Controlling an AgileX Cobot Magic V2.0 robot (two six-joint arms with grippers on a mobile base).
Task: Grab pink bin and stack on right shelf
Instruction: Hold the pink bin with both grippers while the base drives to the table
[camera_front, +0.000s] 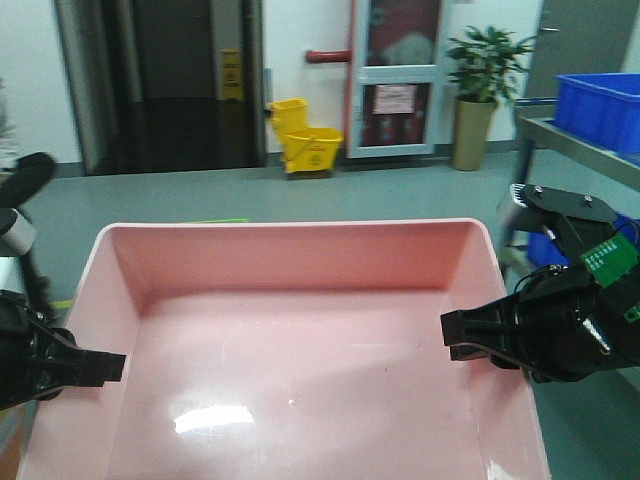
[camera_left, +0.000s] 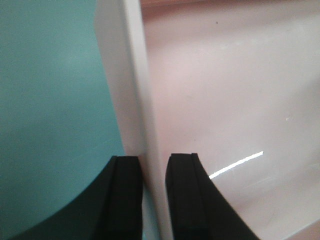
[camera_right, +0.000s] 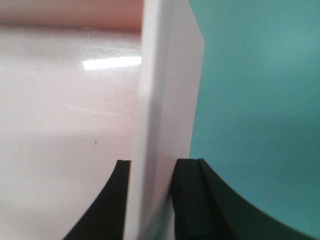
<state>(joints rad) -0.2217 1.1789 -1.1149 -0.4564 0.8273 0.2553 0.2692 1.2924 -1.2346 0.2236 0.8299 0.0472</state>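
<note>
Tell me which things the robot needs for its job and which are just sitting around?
For the job: pink bin, left fingers and right fingers pinching its side walls.
Just sitting around: yellow mop bucket, potted plant, blue crate, yellow floor sign.

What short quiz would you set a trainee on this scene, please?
1. True or false: the pink bin is loaded with parts.
2. Where do the left pincer and the right pincer grip the bin? A) the far wall B) opposite side walls C) the underside
3. Short answer: what colour is the crate on the metal rack at the right?

Key: 1 false, the bin is empty; 2 B, each pincer is shut on a side wall; 3 blue.
</note>
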